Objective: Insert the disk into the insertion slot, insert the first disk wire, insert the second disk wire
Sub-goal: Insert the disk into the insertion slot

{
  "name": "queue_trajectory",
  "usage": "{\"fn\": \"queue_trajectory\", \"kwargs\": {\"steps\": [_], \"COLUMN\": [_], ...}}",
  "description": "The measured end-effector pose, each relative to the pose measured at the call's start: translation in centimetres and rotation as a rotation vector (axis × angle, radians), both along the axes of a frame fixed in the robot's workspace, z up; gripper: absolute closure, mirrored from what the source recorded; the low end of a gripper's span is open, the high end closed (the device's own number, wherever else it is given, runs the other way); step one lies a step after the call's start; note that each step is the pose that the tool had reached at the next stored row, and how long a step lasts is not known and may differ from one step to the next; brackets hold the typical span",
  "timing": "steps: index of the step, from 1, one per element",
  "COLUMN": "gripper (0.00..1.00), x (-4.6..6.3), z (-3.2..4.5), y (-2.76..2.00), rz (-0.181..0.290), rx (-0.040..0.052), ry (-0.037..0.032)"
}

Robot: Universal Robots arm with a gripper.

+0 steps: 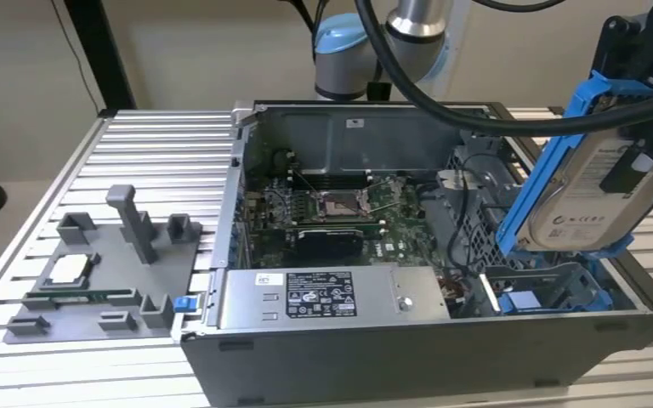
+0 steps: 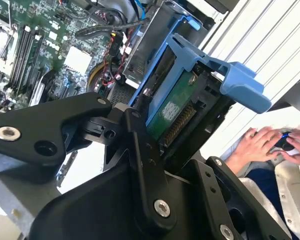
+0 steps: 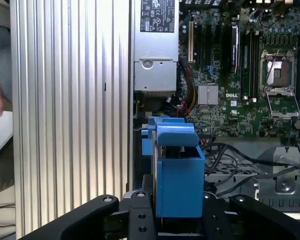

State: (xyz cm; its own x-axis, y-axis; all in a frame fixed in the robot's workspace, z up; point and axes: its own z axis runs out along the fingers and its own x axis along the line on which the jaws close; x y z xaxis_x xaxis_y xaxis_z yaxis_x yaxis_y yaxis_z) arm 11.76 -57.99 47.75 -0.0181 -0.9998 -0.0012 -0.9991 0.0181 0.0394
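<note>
A: Exterior view?
B: Black fingers clamp the disk in its blue frame, tilted, label outward, held in the air over the insertion slot at the open case's corner on the exterior view's right. The case stands on the ribbed desk.
A: Second wrist view?
B: The disk's green underside faces the camera, fingers closed on it (a person's hands show past the desk's edge).
A: First wrist view?
B: The frame, edge-on between the fingers, hangs over the case, near the motherboard.
</note>
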Motion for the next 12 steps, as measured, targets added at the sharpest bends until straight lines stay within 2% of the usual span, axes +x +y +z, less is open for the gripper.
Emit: {"fn": "queue_trajectory", "kwargs": {"steps": [4,6,8,9,11,12], "gripper": [1.0,1.0,1.0,1.0,1.0,1.0], "x": [0.0,0.01,0.02,0.02,0.04,0.05], "z": [-0.02,-0.11,-0.2,-0.24,-0.3,-0.34], "y": [0.0,-0.01,-0.02,-0.04,-0.07,-0.11], "rz": [0.0,0.0,0.0,0.0,0.0,0.0], "rx": [0.0002,0.0042,0.0173,0.0281,0.0579,0.069], "ry": [-0.001,-0.0086,-0.0127,-0.0131,-0.0134,-0.0135]}}
